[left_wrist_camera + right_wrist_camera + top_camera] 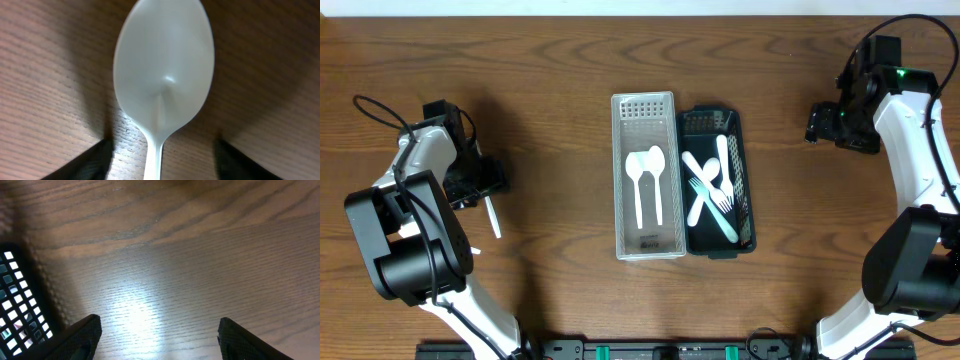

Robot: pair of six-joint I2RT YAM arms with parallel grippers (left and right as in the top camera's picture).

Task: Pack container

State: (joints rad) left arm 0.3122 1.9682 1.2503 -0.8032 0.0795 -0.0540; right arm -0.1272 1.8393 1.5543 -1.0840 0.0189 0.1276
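A clear plastic container (645, 240) stands at the table's middle with two white spoons (647, 180) in it. A dark container (740, 150) beside it on the right holds white forks and knives (715, 190). My left gripper (488, 180) is low over a white spoon (494, 218) lying on the table at the left. In the left wrist view the spoon (162, 70) lies between the fingers (163, 146), which are open and clear of its handle. My right gripper (817, 122) is open and empty over bare wood (158, 322).
The dark container's mesh corner (15, 295) shows at the left edge of the right wrist view. The wooden table (550, 80) is bare around both containers. Black cables run along both arms at the table's sides.
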